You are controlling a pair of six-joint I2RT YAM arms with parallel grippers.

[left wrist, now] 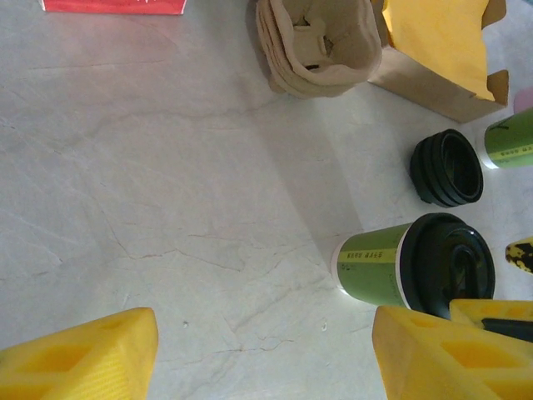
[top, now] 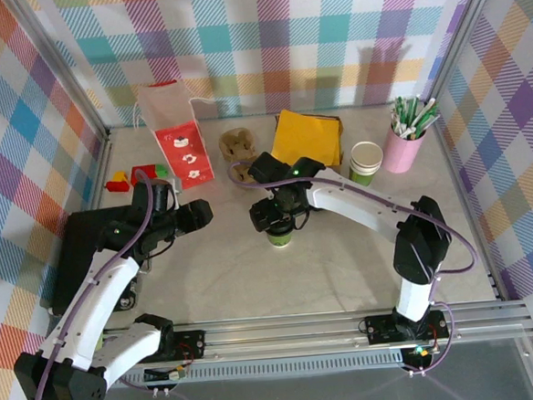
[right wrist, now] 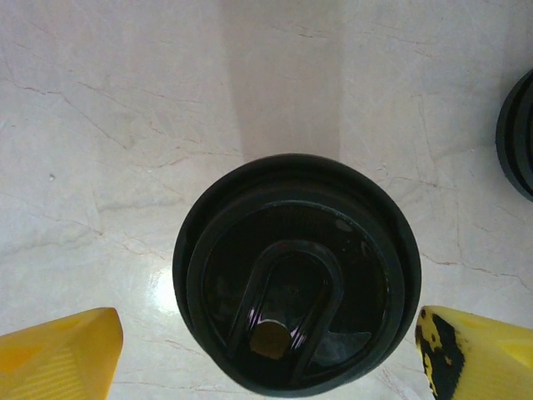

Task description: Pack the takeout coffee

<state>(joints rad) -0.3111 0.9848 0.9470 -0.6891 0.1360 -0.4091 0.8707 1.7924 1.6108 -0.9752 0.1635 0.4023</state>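
Observation:
The takeout coffee [top: 280, 237], a green paper cup with a black lid, stands upright on the marble table near the middle. My right gripper [top: 273, 216] hangs directly over it. In the right wrist view the lid [right wrist: 296, 271] sits between the yellow fingertips [right wrist: 58, 357], and there is a gap on each side, so the right gripper [right wrist: 266, 358] is open. My left gripper [top: 200, 214] is to the cup's left, open and holding nothing. From the left wrist the cup [left wrist: 375, 265] lies just beyond the right-hand finger [left wrist: 450, 354] of the left gripper [left wrist: 266, 358].
A red-and-white paper bag [top: 178, 133] stands at the back left. A brown pulp carrier [top: 238, 145] and a yellow-topped brown box [top: 306, 135] are behind the cup. A stack of black lids [left wrist: 447, 167], spare green cups [top: 366, 161] and a pink cup of straws [top: 407, 135] lie to the right.

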